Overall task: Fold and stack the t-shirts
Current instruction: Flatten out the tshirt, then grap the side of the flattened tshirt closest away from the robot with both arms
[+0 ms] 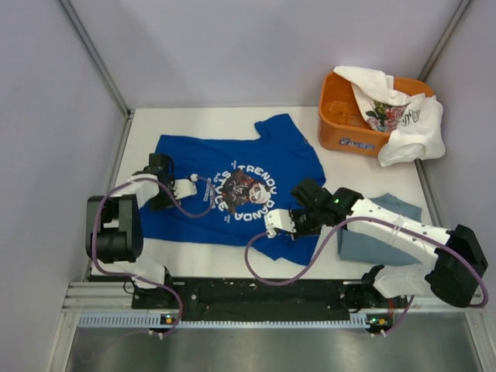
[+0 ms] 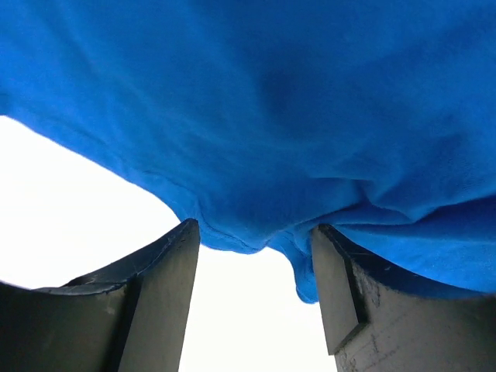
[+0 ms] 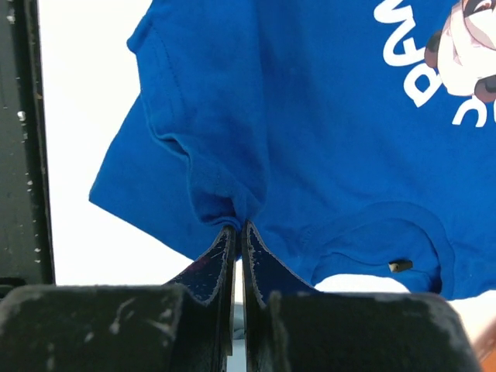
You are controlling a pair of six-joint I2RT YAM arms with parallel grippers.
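The royal-blue t-shirt (image 1: pixel 232 186) with a round dark-and-white chest print lies spread on the white table. My right gripper (image 1: pixel 276 222) is at its near edge, shut on a pinched fold of the blue cloth (image 3: pixel 232 178); its jaws (image 3: pixel 239 229) are closed together. My left gripper (image 1: pixel 186 188) is over the shirt's left part. It is open (image 2: pixel 256 240), with the shirt's edge (image 2: pixel 256 155) hanging at its fingertips (image 2: pixel 167 294). The plain grey-blue t-shirt (image 1: pixel 380 236) lies folded at the right, partly under my right arm. The white floral t-shirt (image 1: pixel 399 116) is draped over the basket.
The orange plastic basket (image 1: pixel 341 124) stands at the back right corner. Grey walls close in the table on the left, back and right. A black rail (image 1: pixel 256 291) runs along the near edge. Purple cables loop from both arms.
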